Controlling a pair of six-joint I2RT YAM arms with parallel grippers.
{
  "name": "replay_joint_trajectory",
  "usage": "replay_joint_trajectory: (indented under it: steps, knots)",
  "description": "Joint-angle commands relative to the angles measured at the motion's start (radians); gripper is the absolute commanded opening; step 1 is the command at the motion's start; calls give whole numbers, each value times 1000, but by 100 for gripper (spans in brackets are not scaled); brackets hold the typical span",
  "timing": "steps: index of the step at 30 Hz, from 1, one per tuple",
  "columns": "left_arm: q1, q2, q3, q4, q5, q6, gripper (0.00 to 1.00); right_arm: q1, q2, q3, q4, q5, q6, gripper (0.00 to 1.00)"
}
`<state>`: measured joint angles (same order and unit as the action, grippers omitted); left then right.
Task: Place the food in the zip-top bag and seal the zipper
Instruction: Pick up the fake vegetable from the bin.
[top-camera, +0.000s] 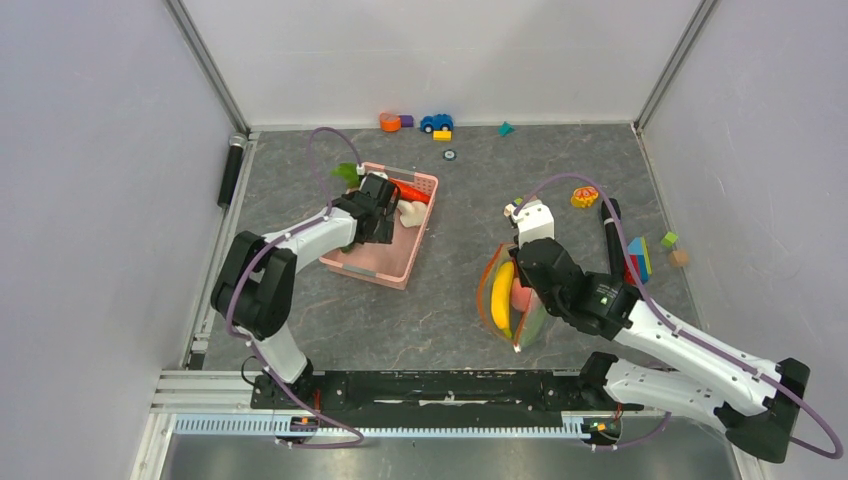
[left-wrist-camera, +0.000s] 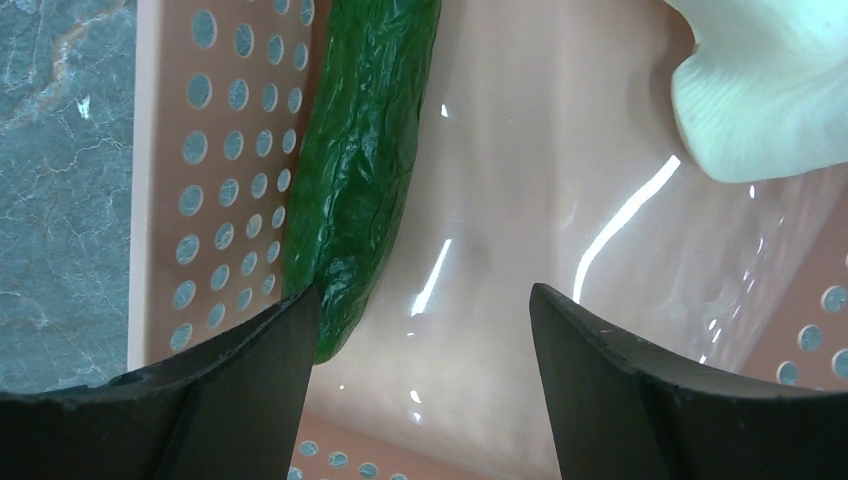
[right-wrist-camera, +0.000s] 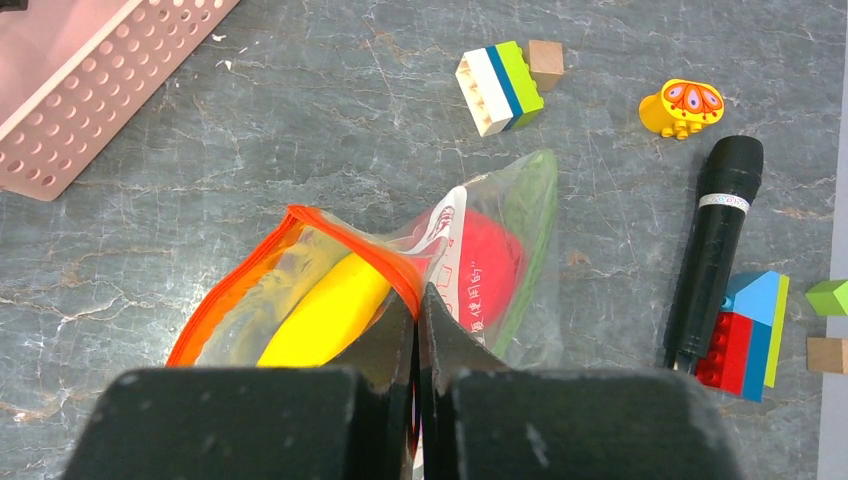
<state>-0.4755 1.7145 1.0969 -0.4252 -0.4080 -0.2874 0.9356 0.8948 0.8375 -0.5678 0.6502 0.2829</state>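
Observation:
My left gripper (top-camera: 375, 215) (left-wrist-camera: 425, 295) is down inside the pink basket (top-camera: 385, 270), open, with only bare basket floor between its fingers. A long green cucumber (left-wrist-camera: 360, 170) lies along the perforated wall, its end touching the left finger. A white mushroom (left-wrist-camera: 770, 90) (top-camera: 412, 212) sits further in, near the orange carrot (top-camera: 408, 190). My right gripper (right-wrist-camera: 418, 300) is shut on the orange-red zipper (right-wrist-camera: 250, 275) edge of the zip-top bag (top-camera: 515, 300), holding its mouth open. Inside the bag are a yellow banana (right-wrist-camera: 325, 310) and a red tomato (right-wrist-camera: 490, 255).
A black microphone (right-wrist-camera: 715, 250) lies just right of the bag, beside stacked coloured blocks (right-wrist-camera: 745, 335). More blocks (right-wrist-camera: 500, 85) and a yellow toy (right-wrist-camera: 682, 105) lie beyond. A toy car (top-camera: 436, 123) and small pieces line the back wall. A black cylinder (top-camera: 231, 170) lies at the left edge.

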Motion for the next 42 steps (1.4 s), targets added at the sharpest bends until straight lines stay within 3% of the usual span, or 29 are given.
replay_joint_trajectory:
  steps: [1, 12, 19, 27, 42]
  knots:
    - [10, 34, 32, -7, 38, -27, 82, 1, -19, -3, 41, 7, 0, 1]
    - [12, 27, 24, 32, 221, -18, 80, 0, -24, 0, 42, 8, -2, 1]
    - [12, -50, 27, 46, 260, -16, 80, 0, -16, 3, 42, 9, -3, 1]
    - [16, -75, 51, 50, 80, 63, 83, 0, -12, 3, 42, 17, -4, 1]
    - [76, 91, 155, -1, 101, 103, 82, 0, -21, -3, 43, 20, -3, 2]
